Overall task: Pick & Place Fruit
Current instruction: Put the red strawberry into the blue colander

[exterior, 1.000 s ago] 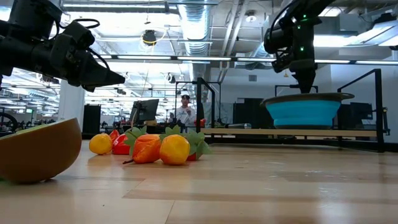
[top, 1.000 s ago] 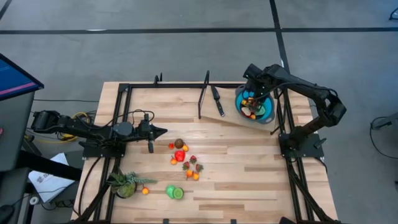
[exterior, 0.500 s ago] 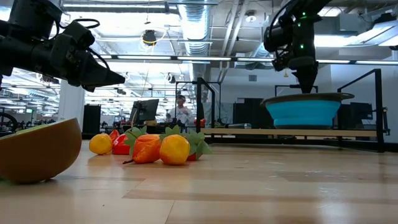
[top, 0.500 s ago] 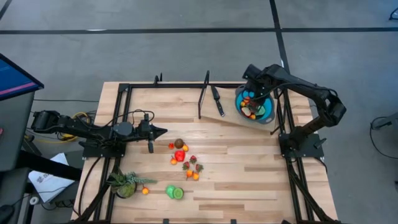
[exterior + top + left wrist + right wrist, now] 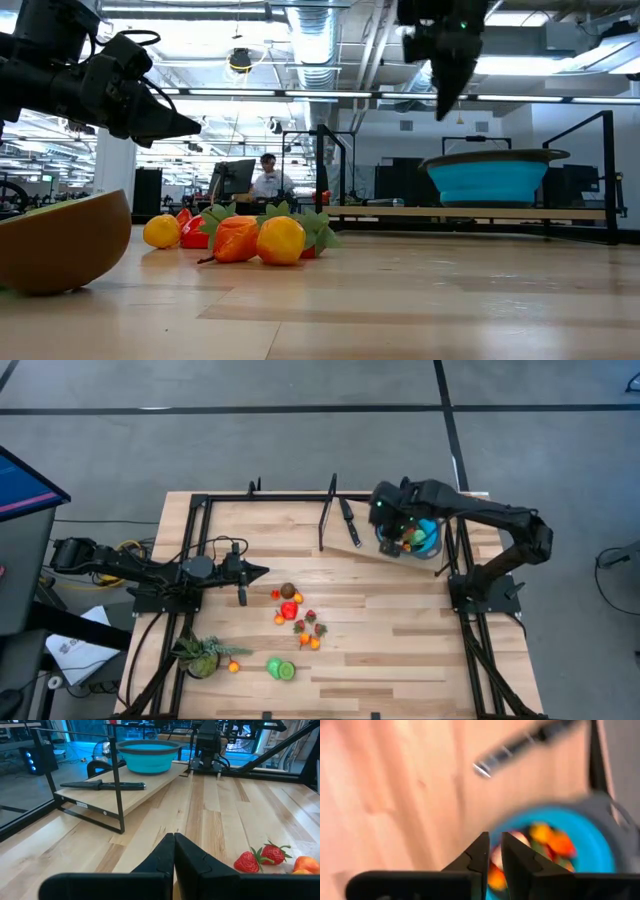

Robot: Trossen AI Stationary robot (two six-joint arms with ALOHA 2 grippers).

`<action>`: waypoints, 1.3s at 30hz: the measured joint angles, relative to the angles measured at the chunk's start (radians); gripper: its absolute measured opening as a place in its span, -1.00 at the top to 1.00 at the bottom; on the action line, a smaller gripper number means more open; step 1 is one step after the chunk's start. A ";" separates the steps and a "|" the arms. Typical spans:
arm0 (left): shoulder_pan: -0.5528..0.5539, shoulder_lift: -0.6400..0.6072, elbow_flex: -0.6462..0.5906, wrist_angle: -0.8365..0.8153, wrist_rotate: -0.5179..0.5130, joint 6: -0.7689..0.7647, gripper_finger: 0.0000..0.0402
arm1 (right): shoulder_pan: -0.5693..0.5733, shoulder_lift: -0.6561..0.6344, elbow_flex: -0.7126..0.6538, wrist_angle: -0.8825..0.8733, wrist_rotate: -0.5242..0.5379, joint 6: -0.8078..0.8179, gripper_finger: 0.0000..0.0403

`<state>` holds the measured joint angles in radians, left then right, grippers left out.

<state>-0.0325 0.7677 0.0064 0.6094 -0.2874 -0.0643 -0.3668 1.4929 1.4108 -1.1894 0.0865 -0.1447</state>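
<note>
Lifting away from bowl (image 5: 428,540): right pincer (image 5: 385,525)

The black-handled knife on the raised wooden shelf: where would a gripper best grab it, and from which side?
Probably the handle of the black-handled knife, coming from straight above. It lies flat on the raised wooden shelf, beside the blue bowl, so the fingers could straddle the narrow handle across its width. The blade looks thinner and flatter, likely harder to hold.

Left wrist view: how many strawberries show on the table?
2. The nearer strawberry and the farther strawberry lie side by side on the table, beside an orange fruit at the frame's edge. More may lie outside this view.
</note>
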 joint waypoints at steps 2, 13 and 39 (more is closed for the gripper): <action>0.000 0.000 0.000 0.000 0.000 0.000 1.00 | 0.050 0.000 -0.017 0.076 -0.036 -0.010 0.83; 0.000 0.000 0.000 0.000 0.000 0.000 1.00 | 0.289 0.000 -0.195 0.498 -0.116 0.040 0.96; 0.000 0.000 0.000 0.001 0.000 0.000 1.00 | 0.580 0.001 -0.354 1.100 0.056 0.325 0.34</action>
<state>-0.0326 0.7677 0.0066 0.6106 -0.2874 -0.0643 0.2129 1.4937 1.0573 -0.0892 0.1423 0.1799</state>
